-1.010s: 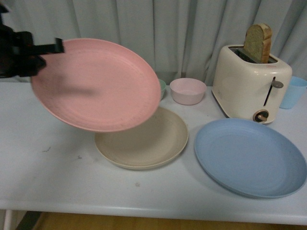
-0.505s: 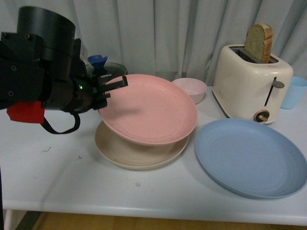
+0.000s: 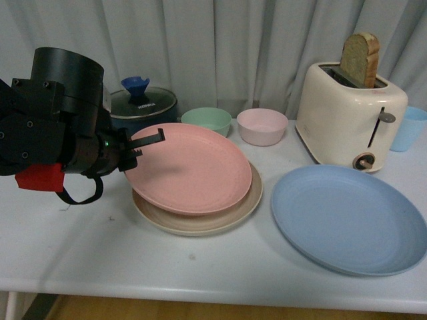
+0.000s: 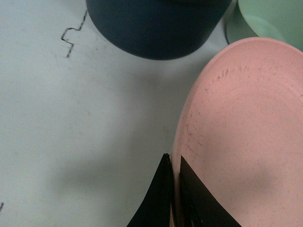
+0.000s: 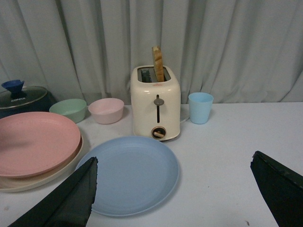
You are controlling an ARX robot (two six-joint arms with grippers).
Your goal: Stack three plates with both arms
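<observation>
The pink plate point(image 3: 190, 168) lies almost flat over the beige plate point(image 3: 200, 223) in the middle of the table. My left gripper point(image 3: 137, 147) is shut on the pink plate's left rim; in the left wrist view its black fingers point(image 4: 158, 198) pinch the rim of the pink plate point(image 4: 246, 137). The blue plate point(image 3: 347, 219) lies alone to the right. My right gripper point(image 5: 175, 189) is open above the table, its dark fingers wide apart, with the blue plate point(image 5: 130, 172) just ahead and the pink plate point(image 5: 35, 142) and beige plate point(image 5: 28, 182) to its left.
A cream toaster point(image 3: 350, 113) with a bread slice stands back right beside a light blue cup point(image 3: 407, 128). A small green bowl point(image 3: 207, 120), a small pink bowl point(image 3: 261, 125) and a dark lidded pot point(image 3: 141, 103) line the back by the grey curtain.
The left arm has brought the pink plate down and rightward from a raised tilt until it sits nearly flat over the beige plate. The pot and green bowl are now uncovered.
</observation>
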